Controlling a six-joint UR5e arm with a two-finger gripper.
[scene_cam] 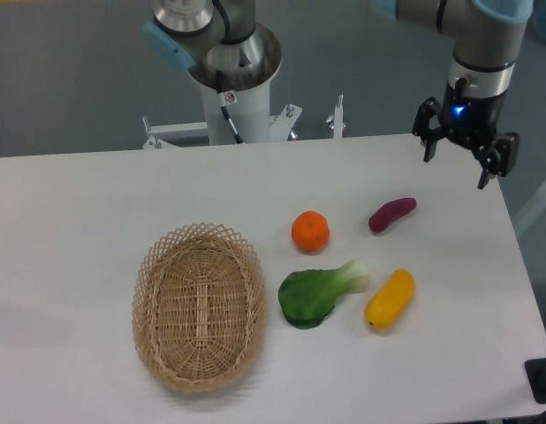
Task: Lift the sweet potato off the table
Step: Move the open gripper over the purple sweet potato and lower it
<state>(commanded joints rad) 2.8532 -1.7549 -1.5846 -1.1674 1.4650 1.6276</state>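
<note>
A wicker basket (199, 305) is sitting nearest on the white desk (70, 203). The sweet potato (392, 214) is lying beyond it. The pincer (458, 170) is hovering above, spread wide and empty.

Woven wicker basket (200, 306) on a smooth matte white table (79, 212).

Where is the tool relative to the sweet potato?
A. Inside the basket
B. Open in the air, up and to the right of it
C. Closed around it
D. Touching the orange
B: the tool hangs open, apart from the sweet potato lying on the table.
</note>
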